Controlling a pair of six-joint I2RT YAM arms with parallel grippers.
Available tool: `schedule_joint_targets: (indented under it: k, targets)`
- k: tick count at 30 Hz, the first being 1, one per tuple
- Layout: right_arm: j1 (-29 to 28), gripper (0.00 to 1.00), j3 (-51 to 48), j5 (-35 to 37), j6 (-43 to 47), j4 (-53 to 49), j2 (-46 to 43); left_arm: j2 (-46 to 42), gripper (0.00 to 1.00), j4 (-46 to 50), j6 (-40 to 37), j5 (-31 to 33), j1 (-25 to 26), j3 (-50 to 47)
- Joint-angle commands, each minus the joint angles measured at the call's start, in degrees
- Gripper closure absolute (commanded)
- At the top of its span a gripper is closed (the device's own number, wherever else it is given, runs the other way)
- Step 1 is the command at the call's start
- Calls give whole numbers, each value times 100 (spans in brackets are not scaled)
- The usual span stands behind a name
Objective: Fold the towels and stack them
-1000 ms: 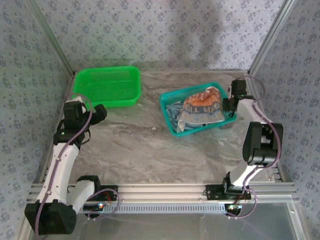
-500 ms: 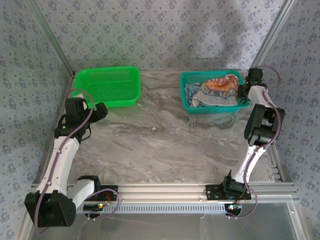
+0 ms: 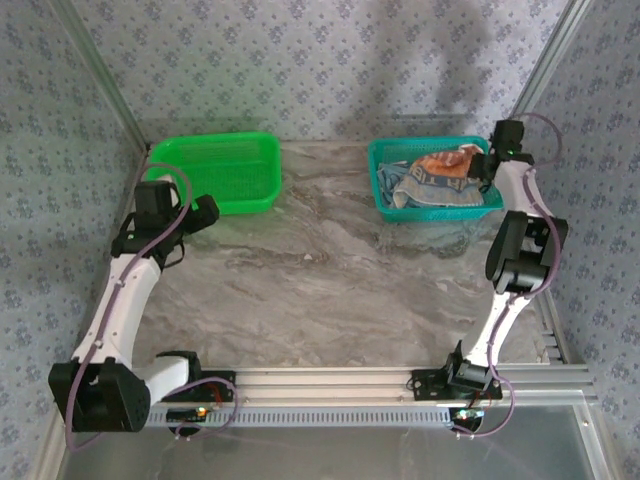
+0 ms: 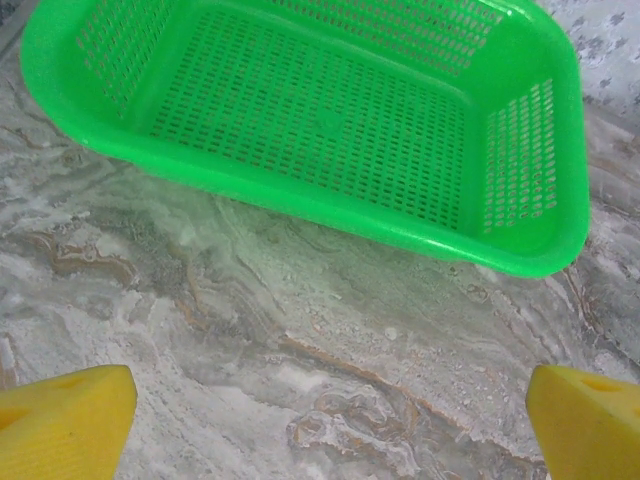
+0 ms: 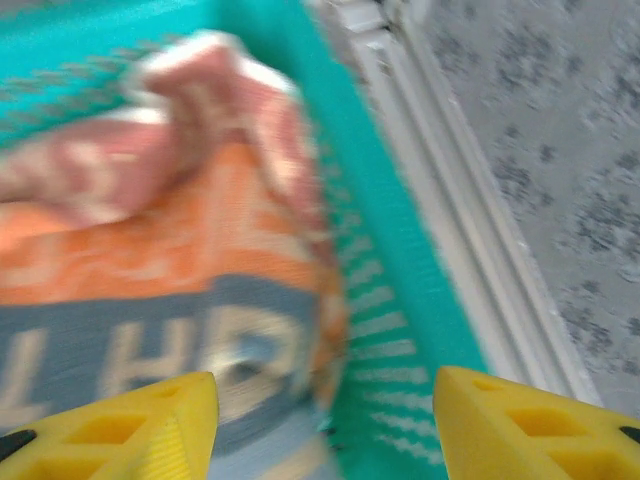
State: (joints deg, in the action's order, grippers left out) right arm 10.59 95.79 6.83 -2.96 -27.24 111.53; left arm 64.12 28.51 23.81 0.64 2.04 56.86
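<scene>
The towels lie bunched in the teal basket at the back right. The orange, white and blue-grey striped towel with block letters is on top, with a light blue towel at its left. My right gripper hovers at the basket's right end, open. In the right wrist view its jaws straddle the striped towel's edge and the teal wall without pinching either. My left gripper is open over bare table just in front of the green basket, with nothing between its fingertips.
The green basket stands empty at the back left. The teal basket sits close to the right wall and its aluminium rail. Marbled table stretches between the baskets and the arm bases.
The teal basket with the towels has slid from the table's middle to the back right corner with the right gripper, whose jaws have since opened. The left arm shifted slightly.
</scene>
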Motion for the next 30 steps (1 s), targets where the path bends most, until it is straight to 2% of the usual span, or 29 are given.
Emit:
schedule_joint_targets:
  k: [1, 4, 8, 14, 17, 19, 21, 22, 23, 30]
  targets:
    - [-611, 38, -175, -147, -199, -176, -366, 95, 0, -47, 220, -44, 61, 253]
    - [-1204, 31, 16, 41, -358, -478, -96, 184, 0, -103, 365, 124, 168, 259]
    - [-1786, 30, 362, 192, -683, -694, 491, 299, 0, 141, 35, 127, 456, 421]
    - [-2021, 32, 722, 194, -1018, -856, 1159, 262, 0, 391, -87, 60, 700, 470]
    - [-2050, 46, 775, 200, -1101, -967, 1275, 225, 0, 462, -96, 85, 779, 472]
    - [-2036, 65, 749, 183, -1101, -989, 1276, 199, 0, 470, -122, 85, 805, 456]
    - [-2019, 92, 743, 258, -1088, -1056, 1214, 168, 0, 461, -155, 87, 811, 473]
    - [-2025, 98, 707, 335, -1092, -1047, 1130, 163, 0, 453, -170, 89, 815, 482]
    - [-2023, 100, 643, 447, -1089, -1007, 999, 154, 0, 445, -183, 77, 815, 500]
    - [-1989, 100, 631, 1116, -698, -836, -191, 227, 0, 368, -199, -12, 840, 732]
